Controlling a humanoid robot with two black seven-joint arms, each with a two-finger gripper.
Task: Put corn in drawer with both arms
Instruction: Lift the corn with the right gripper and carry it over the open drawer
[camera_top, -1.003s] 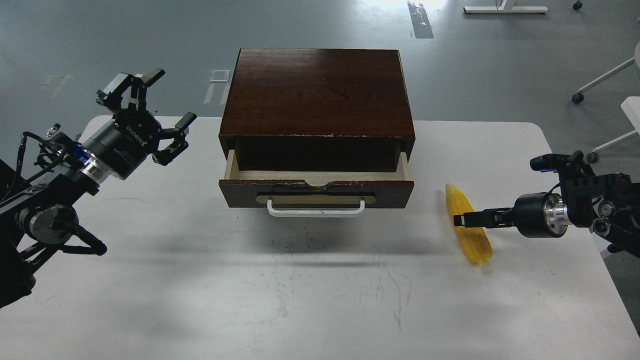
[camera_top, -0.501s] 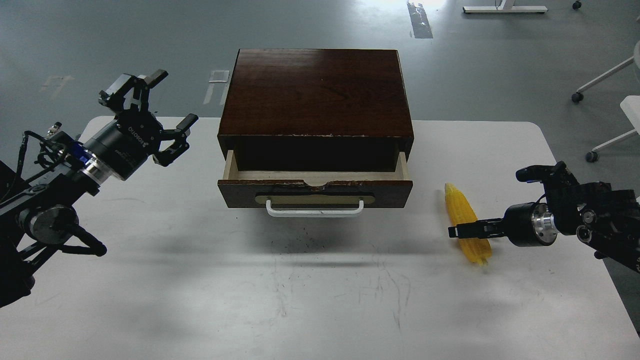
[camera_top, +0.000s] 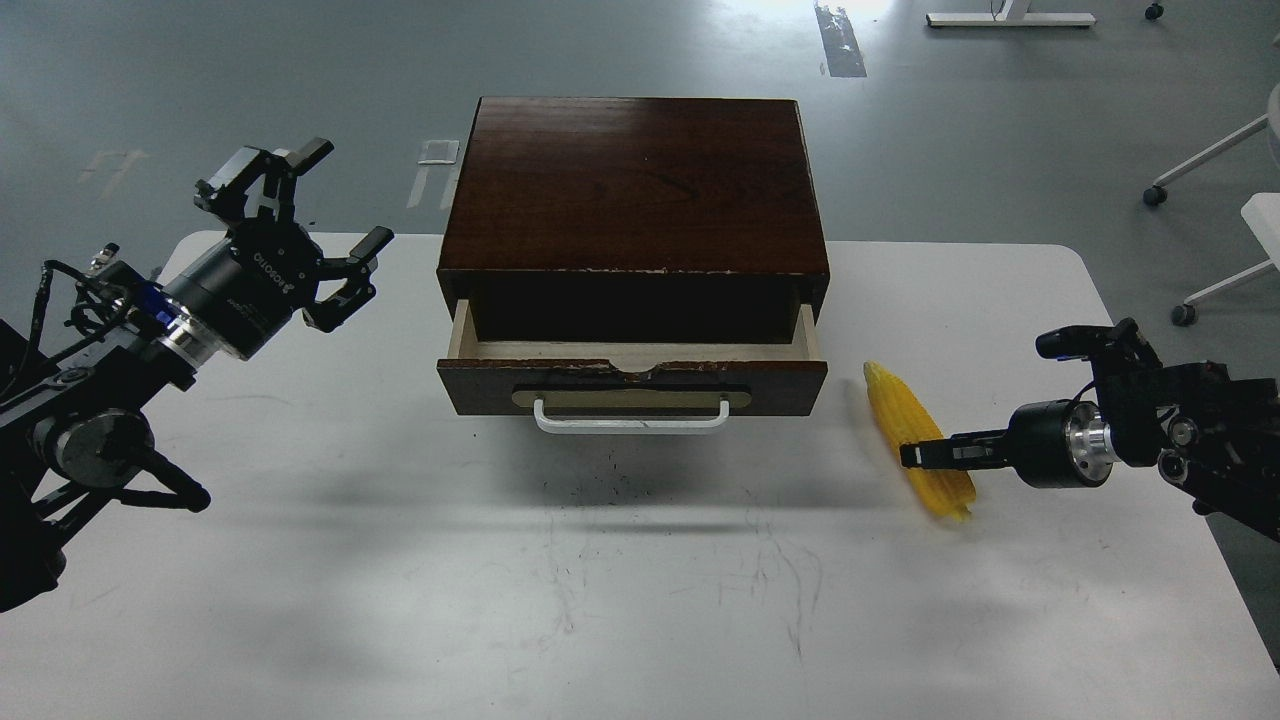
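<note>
The corn (camera_top: 912, 432), a long yellow cob, lies at a slant on the white table (camera_top: 640, 580) just right of the drawer's front corner, tapered end pointing away from me. My right gripper (camera_top: 918, 455) reaches in from the right, its thin dark fingers closed across the cob's middle. The drawer (camera_top: 630, 385) of the dark wooden box (camera_top: 635, 180) is pulled partly open, showing pale wood inside and a white handle (camera_top: 630, 418). My left gripper (camera_top: 300, 215) is open and empty, held above the table left of the box.
The box stands at the table's far middle. Office chair legs (camera_top: 1200, 170) and a white piece of furniture (camera_top: 1262, 215) stand on the grey floor beyond the table's right edge.
My right gripper dropped onto the corn and closed on it. The cob's tapered end has swung left towards the drawer. The left arm has barely moved.
</note>
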